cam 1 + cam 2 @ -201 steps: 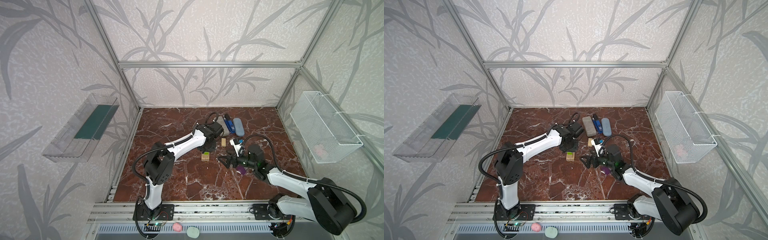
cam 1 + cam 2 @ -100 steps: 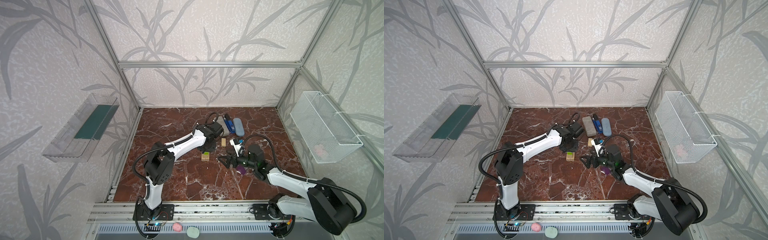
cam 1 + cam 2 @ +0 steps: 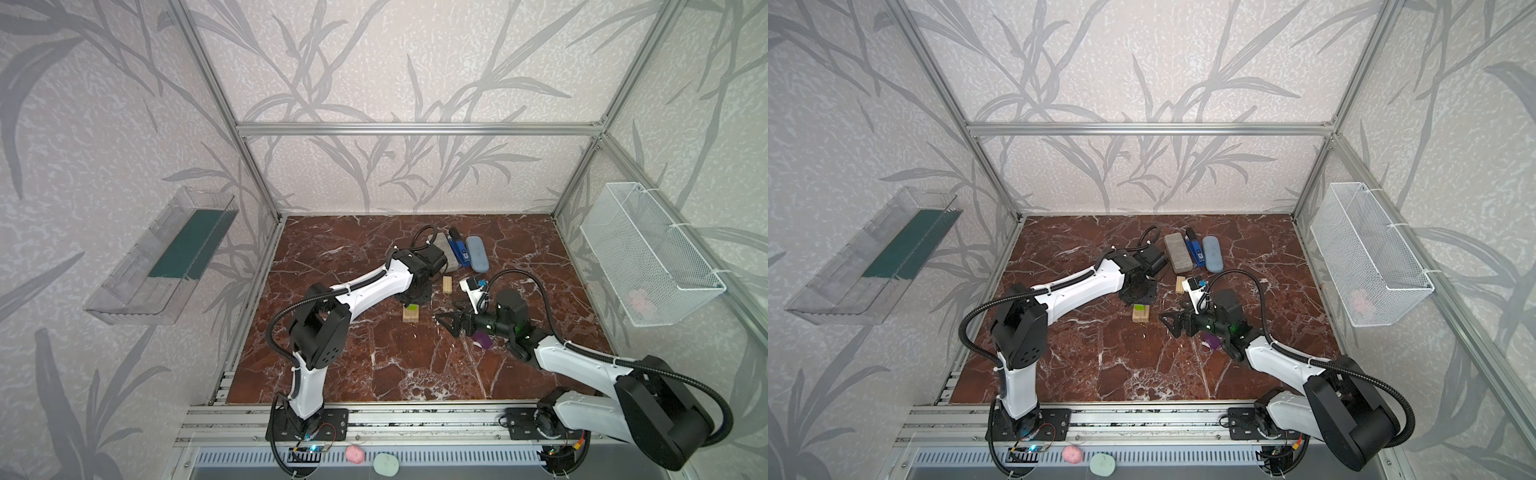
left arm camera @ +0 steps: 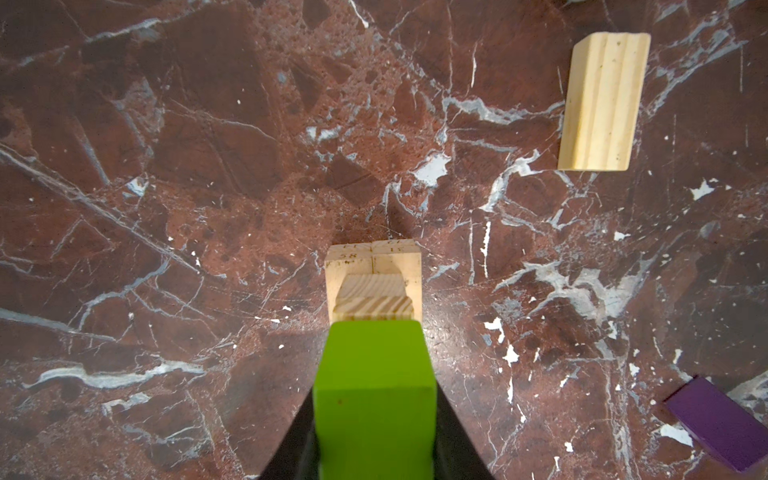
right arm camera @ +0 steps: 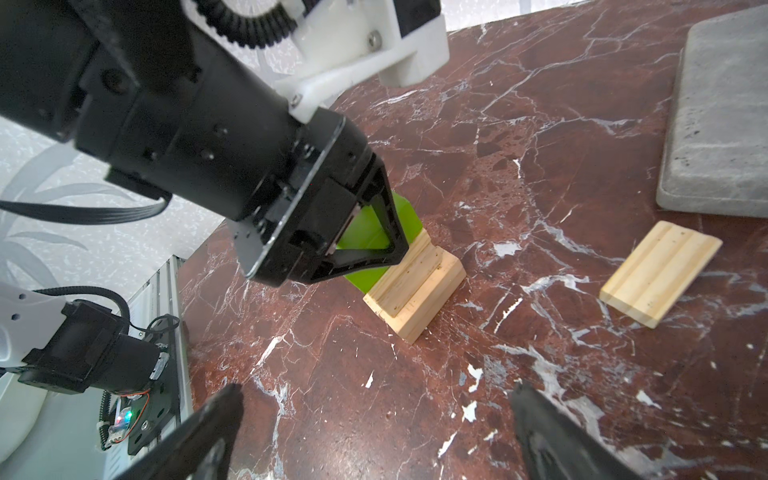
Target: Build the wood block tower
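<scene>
- Clenched on lime-green block (image 4: 374,357): left gripper (image 4: 375,401), jaws tight against both long sides.
- Held over 12 o'clock end of the tower (image 5: 419,291), one pale plank on a two-plank base, mid-table; green-to-plank contact unclear.
- Spread wide, empty: right gripper (image 3: 451,323), at 3 o'clock of tower, apart from it, low over table (image 3: 374,365).
- Loose pale plank (image 3: 446,285) flat at 1 o'clock of tower; purple block (image 3: 483,340) at 4 o'clock, under right wrist.
- Grey slab (image 3: 1177,247) and blue-grey case (image 3: 1212,248) further out, 12 to 1 o'clock.
- Bare marble from 6 round to 9 o'clock, out to table edges.
- Left wrist view only: digits on base plank ends.
- Right wrist view only: tower layers side-on.
- Both top views: green block half covered by left gripper.
</scene>
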